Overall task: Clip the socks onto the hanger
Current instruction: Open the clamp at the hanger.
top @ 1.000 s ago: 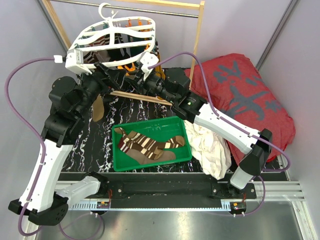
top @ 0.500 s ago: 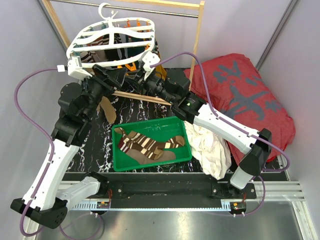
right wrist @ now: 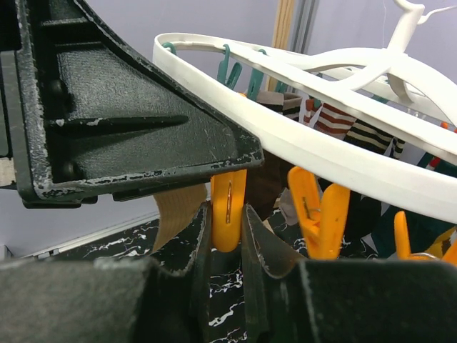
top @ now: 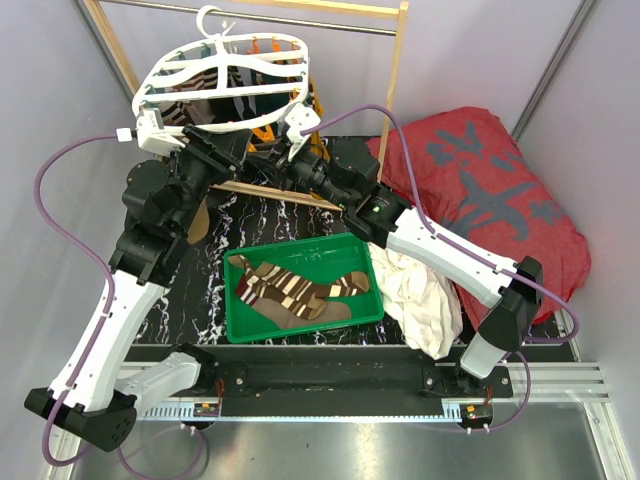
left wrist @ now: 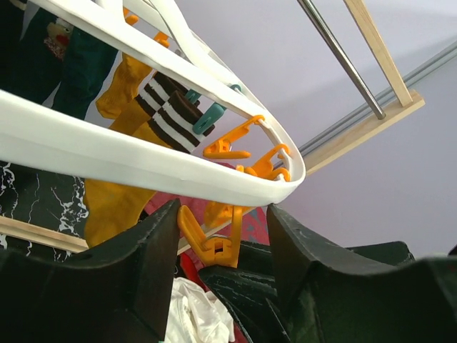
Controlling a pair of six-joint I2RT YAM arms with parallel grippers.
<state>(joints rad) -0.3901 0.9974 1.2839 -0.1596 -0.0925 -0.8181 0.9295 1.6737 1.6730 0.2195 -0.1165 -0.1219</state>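
The white hanger (top: 225,85) hangs from the rod with several socks clipped to it, among them a striped one (left wrist: 168,107) and a mustard one (left wrist: 114,204). Both grippers meet under its near rim. My right gripper (right wrist: 226,209) is shut on an orange clip (right wrist: 228,189), its fingers pressing both sides. My left gripper (left wrist: 223,214) is open around the orange clip (left wrist: 218,239): its left finger touches the clip's lever and the right finger stands apart. A tan sock (right wrist: 175,211) hangs just behind; what holds it is hidden. More striped socks (top: 295,290) lie in the green tray (top: 300,245).
The wooden rack (top: 395,70) with its metal rod (left wrist: 343,61) stands at the back. A big red cushion (top: 480,190) lies at the right, with a white cloth (top: 420,290) between it and the tray. Both arms crowd the space under the hanger.
My left arm has swung in under the hanger's rim and its jaws have narrowed around the clip. The tan sock has shifted left. The right gripper has held still.
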